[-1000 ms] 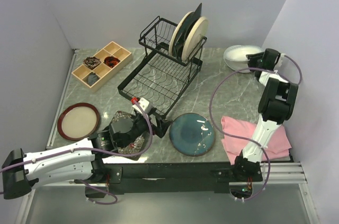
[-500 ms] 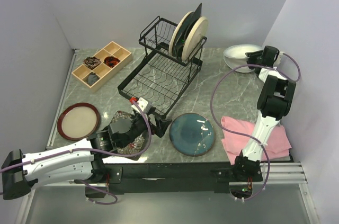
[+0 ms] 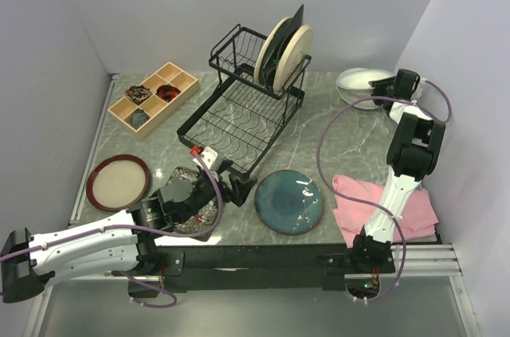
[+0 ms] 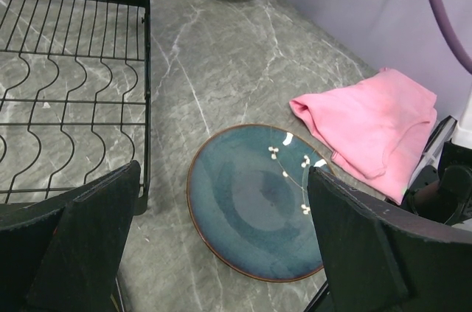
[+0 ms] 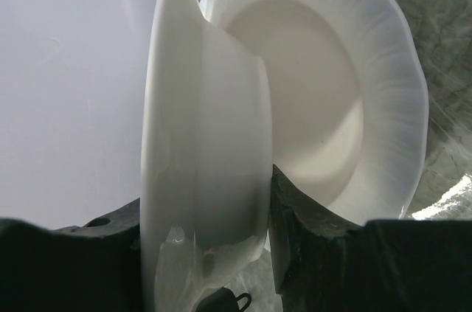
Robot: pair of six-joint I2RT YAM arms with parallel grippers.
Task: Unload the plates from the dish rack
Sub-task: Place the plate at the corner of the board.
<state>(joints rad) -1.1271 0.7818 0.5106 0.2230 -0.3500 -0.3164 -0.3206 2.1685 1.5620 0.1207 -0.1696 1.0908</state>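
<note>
From above, the dish rack [image 3: 239,110] stands mid-table. Two cream plates [image 3: 280,54] and a black square plate [image 3: 297,22] stand on edge in its upper frame, and its lower grid is bare. A teal plate [image 3: 291,202] lies flat just in front of the rack, with a pink cloth [image 3: 384,208] to its right. A brown-rimmed tan plate [image 3: 118,182] sits at the near left and a wooden compartment tray [image 3: 153,96] behind it. The left gripper [image 3: 235,189] hangs between the rack's near corner and the teal plate, above a dark patterned plate [image 3: 201,217]. The right gripper [image 3: 389,92] reaches to the far right corner, at a white plate [image 3: 358,84]. In the left wrist view, the left fingers [image 4: 85,242] stand spread wide with nothing between them. They frame the teal plate, with the rack's grid to the left and the pink cloth to the right. In the right wrist view, the right fingers [image 5: 321,253] pinch the rim of the white plate, which is seen edge-on. A second white plate [image 5: 324,98] lies behind it on the marble table [image 5: 442,24].
</note>
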